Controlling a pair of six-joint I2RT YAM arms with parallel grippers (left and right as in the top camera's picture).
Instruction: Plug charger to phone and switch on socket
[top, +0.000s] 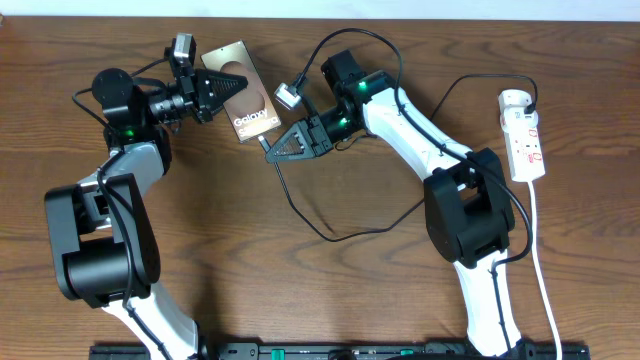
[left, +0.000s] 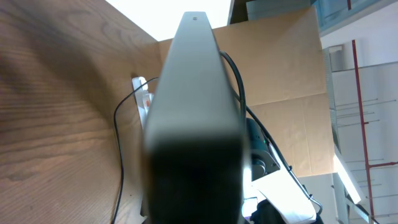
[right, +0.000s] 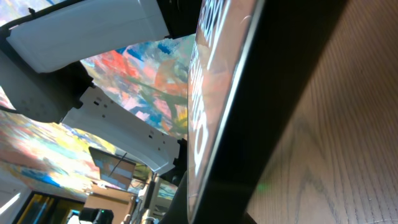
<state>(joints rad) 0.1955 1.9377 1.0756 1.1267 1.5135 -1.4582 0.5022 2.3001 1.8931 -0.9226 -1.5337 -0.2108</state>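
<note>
The phone, a dark slab with a brownish patch and white "Galaxy" lettering, is held at the upper middle of the table. My left gripper is shut on its left edge. In the left wrist view the phone runs edge-on down the centre and hides the jaws. My right gripper is shut on the tip end of the charger, right at the phone's lower edge. The black cable loops down and back up to the socket at the far right. The phone runs through the middle of the right wrist view.
A round white plug sits in the top of the power strip, and its white cord runs down the right side. The right arm's elbow is between the cable loop and the socket. A cardboard panel rises beyond the table.
</note>
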